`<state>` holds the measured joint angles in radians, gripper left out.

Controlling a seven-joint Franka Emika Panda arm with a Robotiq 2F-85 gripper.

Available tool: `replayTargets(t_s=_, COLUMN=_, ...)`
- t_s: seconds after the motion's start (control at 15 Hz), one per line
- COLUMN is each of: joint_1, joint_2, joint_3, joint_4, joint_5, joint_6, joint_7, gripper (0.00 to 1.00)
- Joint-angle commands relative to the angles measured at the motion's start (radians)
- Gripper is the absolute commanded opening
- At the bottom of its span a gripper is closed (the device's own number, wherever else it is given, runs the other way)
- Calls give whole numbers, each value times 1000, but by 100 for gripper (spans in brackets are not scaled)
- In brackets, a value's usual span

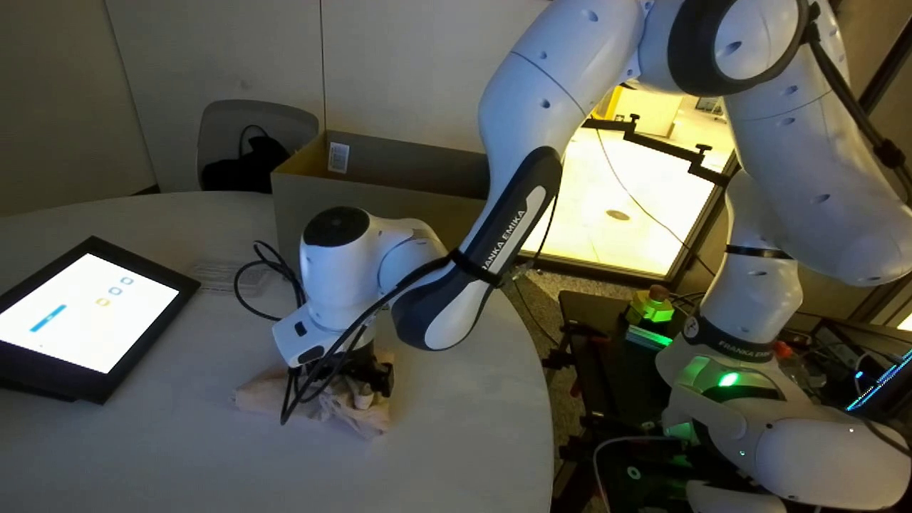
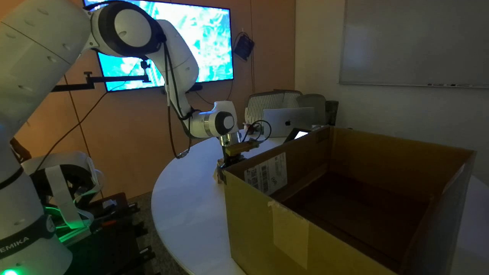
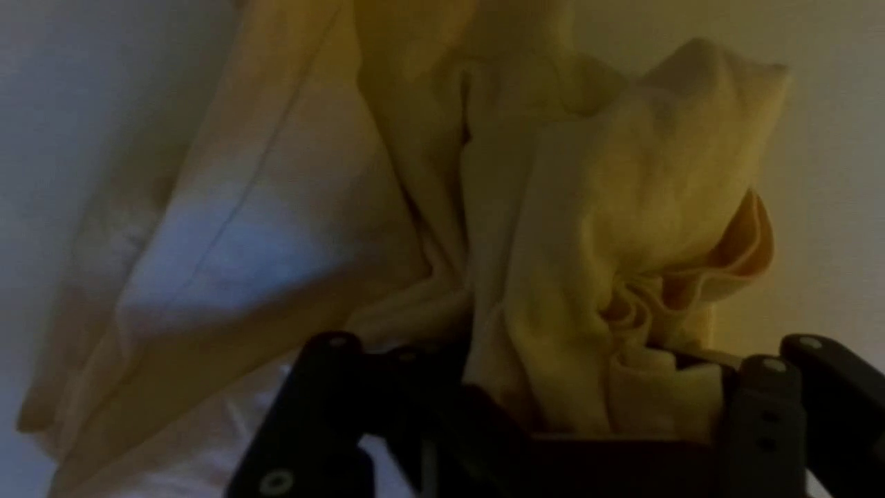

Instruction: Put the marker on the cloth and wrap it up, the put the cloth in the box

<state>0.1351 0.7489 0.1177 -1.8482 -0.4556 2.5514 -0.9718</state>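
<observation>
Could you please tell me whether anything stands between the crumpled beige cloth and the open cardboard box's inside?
Yes: the open brown cardboard box has an upright wall between its inside and the crumpled beige cloth, which likely needs lifting over.

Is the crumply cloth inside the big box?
No, the cloth lies on the table, outside the box.

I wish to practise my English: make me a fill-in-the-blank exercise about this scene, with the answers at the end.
1. In the wrist view, folds of the cloth lie ____ the fingers of the gripper.
2. The cloth is not inside but ____ the cardboard box.
3. In an exterior view, the logo on the laptop has the shape of an ____.
4. The lettering on the arm reads FRANKA ____.
Missing words: between; outside; apple; EMIKA.
</observation>
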Motion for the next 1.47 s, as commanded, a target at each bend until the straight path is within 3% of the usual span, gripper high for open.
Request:
replayTargets(t_s=0.0, joint_1=51, joint_2=-116, joint_3=-58, joint_4=-114, joint_5=-35, joint_6=99, joint_7=179, gripper=15)
replayTargets(t_s=0.4, joint_1=118, joint_2=-316, joint_3=-171, joint_4=-260, joint_5=-172, joint_6=178, joint_7=545, gripper=14)
replayTargets(t_s=0.8, joint_1=86, joint_2=-550, joint_3=-188, joint_4=-367, joint_5=-298, joint_6=142, joint_7=871, gripper=13)
replayTargets(t_s=0.93, joint_1=66, joint_2=-623, joint_3=-179, joint_4=-387, joint_5=-299, joint_6=116, joint_7=954, gripper=13)
replayTargets(t_s=1.4, joint_1=-34, joint_2=-839, joint_3=-142, joint_4=-367, joint_5=-111, joint_6=-90, joint_7=1040, gripper=13)
